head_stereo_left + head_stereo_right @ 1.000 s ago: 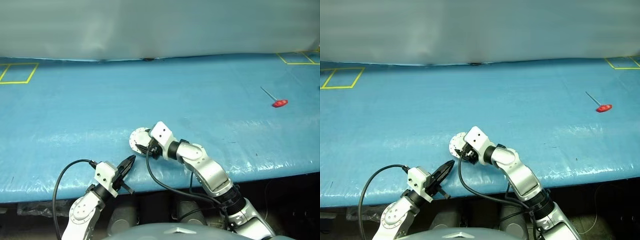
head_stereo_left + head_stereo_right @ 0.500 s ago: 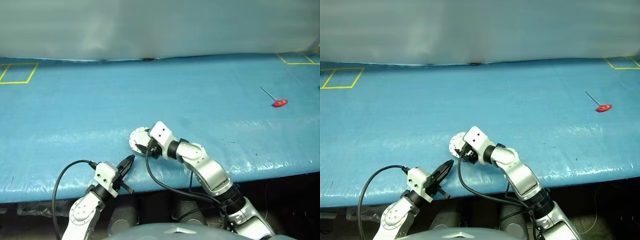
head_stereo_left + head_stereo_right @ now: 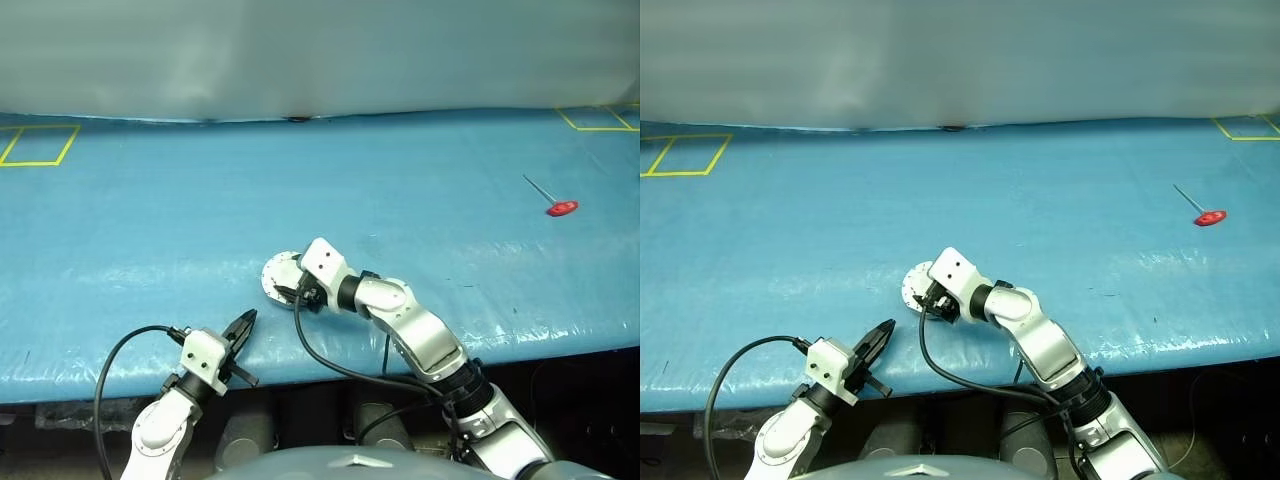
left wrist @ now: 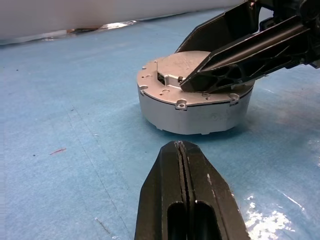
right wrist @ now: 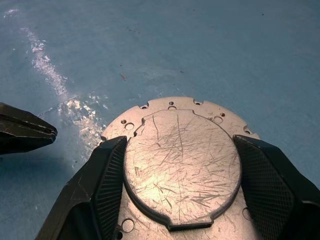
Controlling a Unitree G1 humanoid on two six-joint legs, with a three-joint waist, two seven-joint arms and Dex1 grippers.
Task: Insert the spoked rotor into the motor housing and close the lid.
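Lid [image 5: 180, 165] on motor housing [image 4: 200, 112] | right claw [image 5: 175, 200] astride it (touching) | left claw [image 4: 186, 165] clenched, near

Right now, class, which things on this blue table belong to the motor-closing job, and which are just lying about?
Part of the job:
- the lid, closed on top
- the motor housing under it
- the right gripper, fingers on either side of the lid's raised patch

Lying about:
- the red-handled tool, far off to the right
- the yellow tape squares at the table's far corners

Left tool [image 3: 246, 318] backed off toward 7 o'clock, now nearer the table [image 3: 420, 190] front edge. It sits farther from the lid [image 3: 280, 277] than before.
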